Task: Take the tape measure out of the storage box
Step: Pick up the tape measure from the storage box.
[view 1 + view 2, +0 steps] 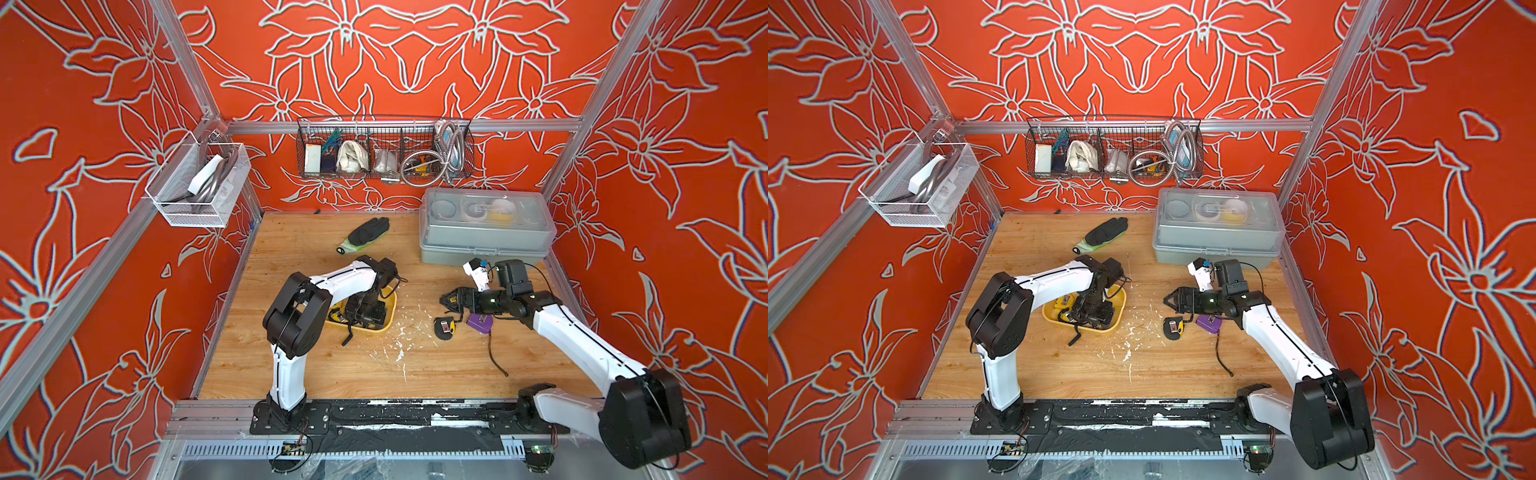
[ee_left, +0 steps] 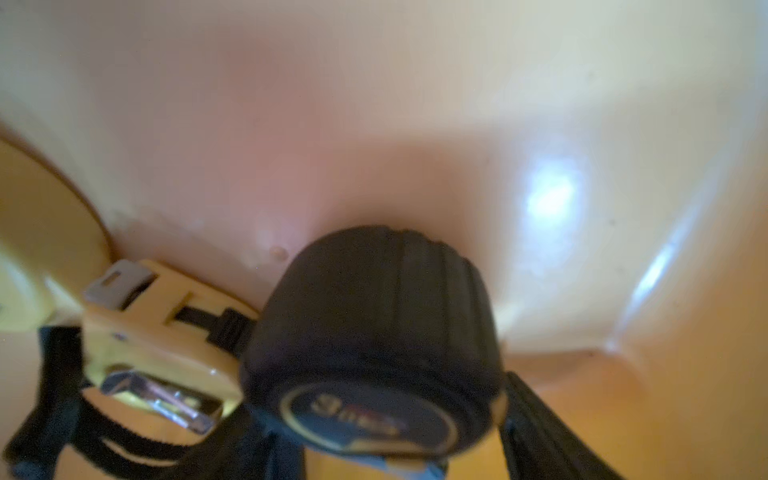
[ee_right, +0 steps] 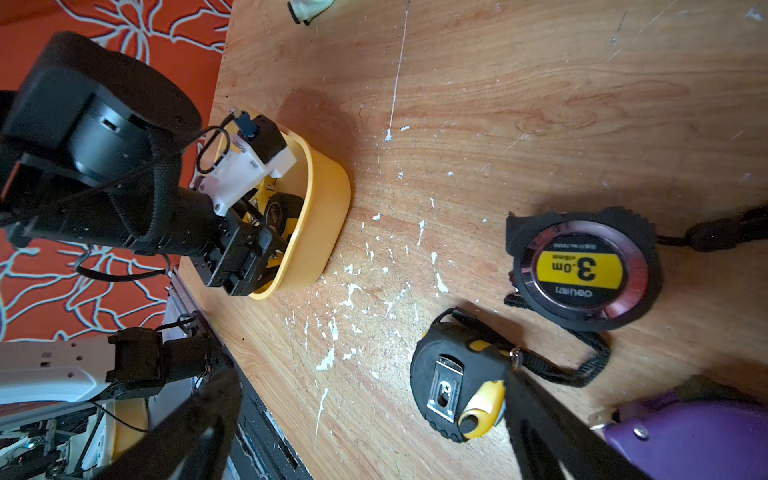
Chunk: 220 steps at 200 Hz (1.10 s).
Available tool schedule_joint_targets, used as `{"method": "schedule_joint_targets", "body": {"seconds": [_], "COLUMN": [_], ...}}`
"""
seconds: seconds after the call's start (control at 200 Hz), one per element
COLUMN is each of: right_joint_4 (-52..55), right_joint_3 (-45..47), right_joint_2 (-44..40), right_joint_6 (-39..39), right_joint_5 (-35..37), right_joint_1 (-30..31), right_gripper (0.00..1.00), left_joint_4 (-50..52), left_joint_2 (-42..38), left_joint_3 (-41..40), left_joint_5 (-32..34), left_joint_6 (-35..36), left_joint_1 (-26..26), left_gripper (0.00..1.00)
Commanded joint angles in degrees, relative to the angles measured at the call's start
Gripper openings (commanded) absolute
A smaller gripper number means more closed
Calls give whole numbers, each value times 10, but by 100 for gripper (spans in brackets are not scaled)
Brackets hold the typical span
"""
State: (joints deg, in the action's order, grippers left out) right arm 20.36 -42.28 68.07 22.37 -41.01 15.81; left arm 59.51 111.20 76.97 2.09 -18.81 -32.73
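While the left gripper (image 1: 362,315) is hanging inside the shallow yellow plastic storage box (image 1: 384,324), I am seeing the black-and-yellow rubber-cased tape measure (image 2: 374,332) lying between its jaws; clamped or not, I cannot tell. The right gripper (image 1: 448,300) is idling agape, well apart.

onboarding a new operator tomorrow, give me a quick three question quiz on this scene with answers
1. True or false: the storage box is empty.
2. Where is the left end effector? A) down inside the storage box B) outside it, over bare wood C) parked by its own base
3. How many tape measures lie on the table, outside the box?

Key
1. False: a tape measure lies in it.
2. A
3. Three: a black one, a black-and-yellow one and a purple one.
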Motion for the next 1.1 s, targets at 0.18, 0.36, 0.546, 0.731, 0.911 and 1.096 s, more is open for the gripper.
{"method": "schedule_joint_targets", "body": {"seconds": [0.18,0.36,0.546,0.731,0.911,1.096], "right_joint_4": [-92,-188,-220,-219,-244,-270], "right_joint_3": [25,14,-47,-118,-144,-154], "right_joint_2": [52,106,170,231,254,269], "right_joint_6": [33,93,124,153,183,206], "right_joint_5": [-112,-179,-220,-253,-257,-267], "right_joint_1": [5,10,43,103,148,170], "right_gripper": [100,100,94,81,76,71], "left_joint_4": [-4,-13,-19,-30,-51,-52], "left_joint_2": [-33,-102,-173,-230,-260,-260], "left_joint_3": [14,13,4,-6,-20,-16], "left_joint_5": [2,-18,-54,-99,-114,-113], "left_joint_6": [44,80,111,136,141,143], "left_joint_1": [-2,-6,-11,-25,-29,-30], "left_gripper": [54,48,48,48,48,48]}}
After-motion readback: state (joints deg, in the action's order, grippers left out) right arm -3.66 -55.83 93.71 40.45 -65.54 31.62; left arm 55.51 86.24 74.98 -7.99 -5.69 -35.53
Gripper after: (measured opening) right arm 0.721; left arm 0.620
